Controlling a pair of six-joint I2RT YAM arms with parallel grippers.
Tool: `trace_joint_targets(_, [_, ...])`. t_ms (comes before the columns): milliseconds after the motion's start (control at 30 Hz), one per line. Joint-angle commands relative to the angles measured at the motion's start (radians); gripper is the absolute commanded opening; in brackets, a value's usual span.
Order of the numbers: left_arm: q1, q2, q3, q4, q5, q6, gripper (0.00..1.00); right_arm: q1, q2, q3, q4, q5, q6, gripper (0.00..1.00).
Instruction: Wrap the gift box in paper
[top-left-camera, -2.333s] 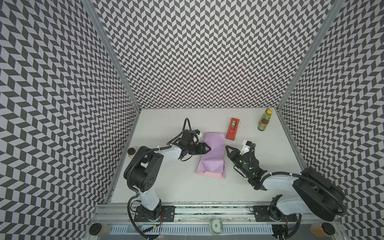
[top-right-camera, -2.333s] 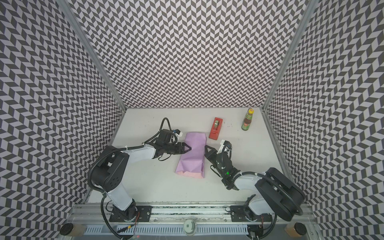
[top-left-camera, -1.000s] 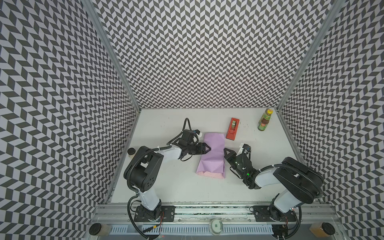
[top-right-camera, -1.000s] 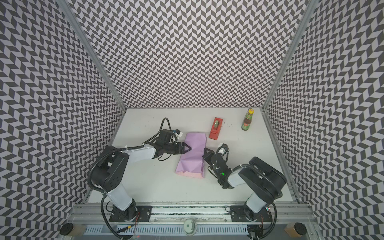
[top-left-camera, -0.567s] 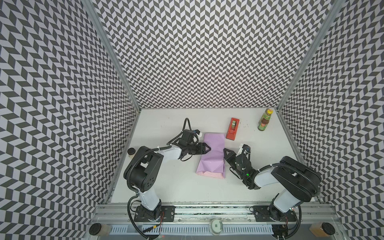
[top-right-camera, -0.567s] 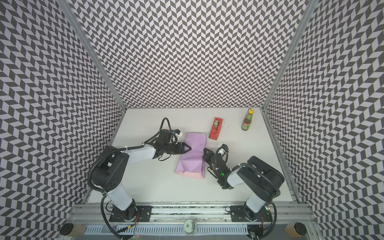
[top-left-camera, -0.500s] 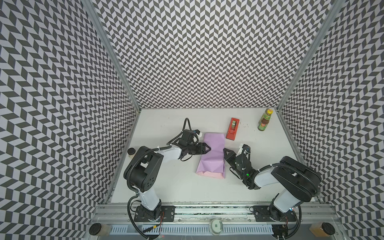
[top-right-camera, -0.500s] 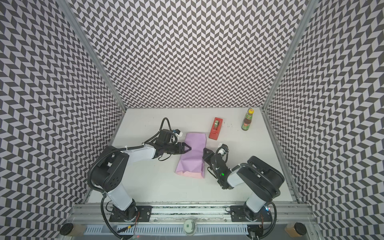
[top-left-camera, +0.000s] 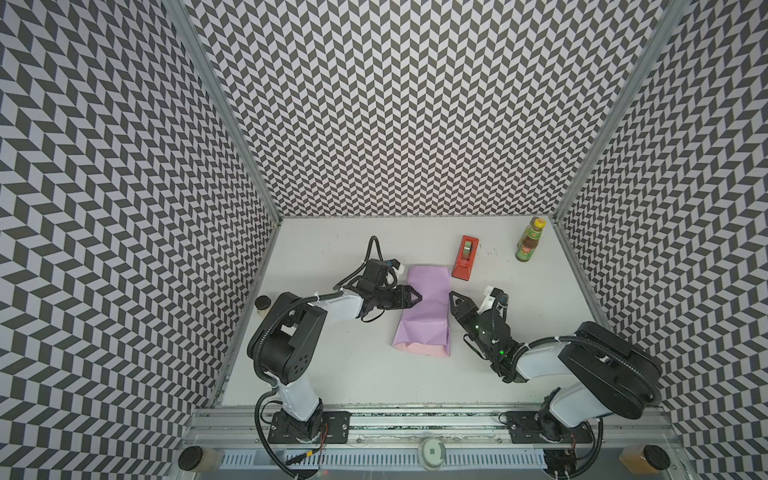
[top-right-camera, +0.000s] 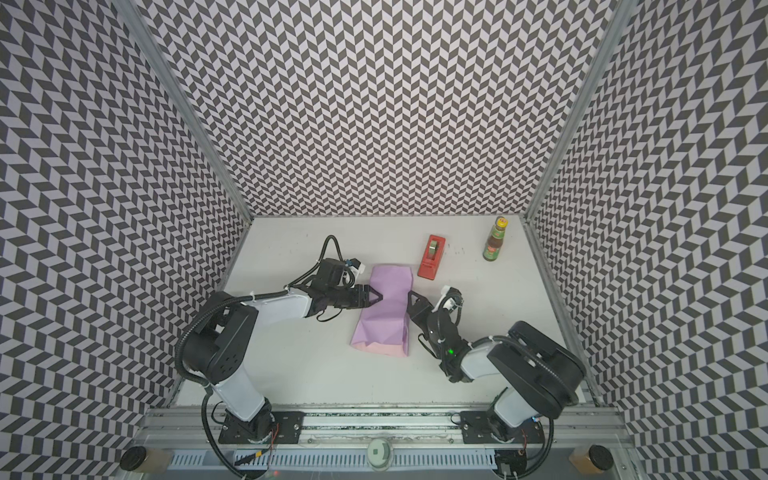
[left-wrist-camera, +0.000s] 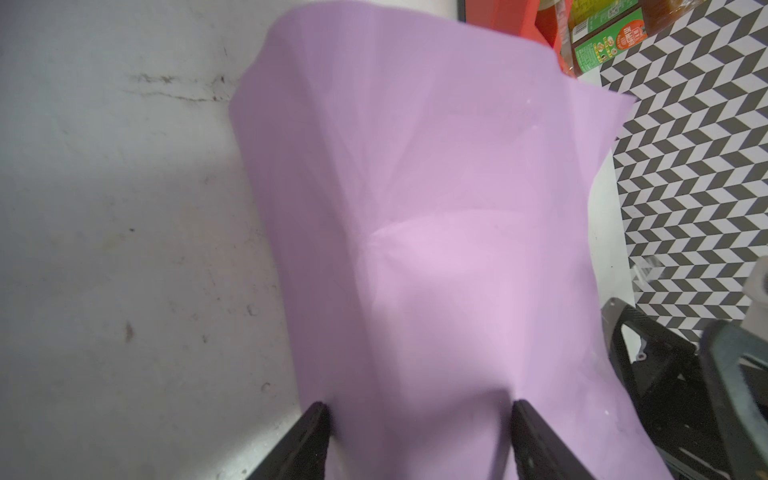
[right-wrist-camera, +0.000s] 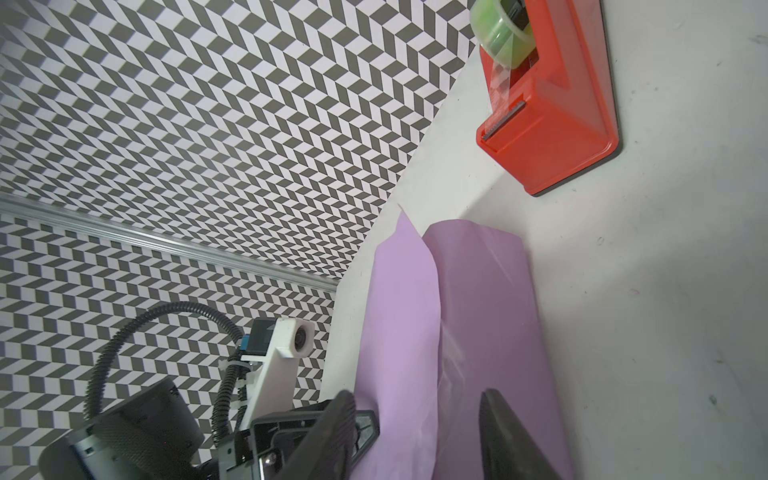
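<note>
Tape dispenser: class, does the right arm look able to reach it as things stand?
Probably yes. The right gripper is open at the edge of the paper, and only bare table lies between it and the dispenser, close by.

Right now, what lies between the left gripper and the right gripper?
The paper, a folded lilac bundle, lies between the left gripper and the right gripper, one at each long side. Both top views show this.
</note>
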Motion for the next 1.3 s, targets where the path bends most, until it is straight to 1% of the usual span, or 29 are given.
trace_joint_targets(0, [-0.007, 0.057, -0.042, -0.164, -0.12, 0.025, 0.67, -0.016, -0.041, -0.022, -0.015, -0.035, -0.019, 0.58])
trace_joint_targets(167, [-0.007, 0.057, -0.043, -0.161, -0.118, 0.025, 0.67, -0.062, -0.049, -0.029, -0.066, -0.18, -0.073, 0.64])
trace_joint_targets(367, [-0.007, 0.061, -0.04, -0.162, -0.118, 0.026, 0.67, -0.082, -0.005, 0.031, -0.134, -0.31, -0.142, 0.67])
trace_joint_targets(467, [-0.007, 0.063, -0.041, -0.162, -0.118, 0.025, 0.67, -0.085, 0.036, 0.059, -0.147, -0.329, -0.147, 0.66])
trace_joint_targets(600, [-0.007, 0.063, -0.041, -0.163, -0.118, 0.026, 0.67, -0.103, 0.087, 0.055, -0.133, -0.328, -0.136, 0.65])
trace_joint_targets(700, [-0.007, 0.06, -0.042, -0.161, -0.118, 0.025, 0.67, -0.12, 0.106, 0.048, -0.106, -0.351, -0.137, 0.65])
trace_joint_targets(867, [-0.007, 0.061, -0.04, -0.159, -0.115, 0.024, 0.67, -0.147, 0.072, 0.048, -0.095, -0.393, -0.161, 0.66])
trace_joint_targets(967, [-0.007, 0.062, -0.039, -0.159, -0.115, 0.024, 0.67, -0.188, 0.01, 0.047, -0.113, -0.451, -0.189, 0.69])
trace_joint_targets(1033, [-0.007, 0.061, -0.041, -0.161, -0.115, 0.025, 0.67, -0.224, -0.07, 0.041, -0.165, -0.484, -0.22, 0.73])
trace_joint_targets(1100, [-0.007, 0.06, -0.041, -0.161, -0.115, 0.024, 0.67, -0.25, -0.16, 0.039, -0.265, -0.483, -0.267, 0.76])
trace_joint_targets(1167, [-0.007, 0.06, -0.041, -0.162, -0.115, 0.025, 0.67, -0.257, -0.263, 0.053, -0.411, -0.439, -0.349, 0.8])
trace_joint_targets(1200, [-0.007, 0.06, -0.041, -0.161, -0.115, 0.025, 0.67, -0.254, -0.314, 0.075, -0.51, -0.409, -0.415, 0.8])
trace_joint_targets(1267, [-0.006, 0.06, -0.041, -0.161, -0.115, 0.025, 0.67, -0.247, -0.367, 0.139, -0.687, -0.363, -0.511, 0.79])
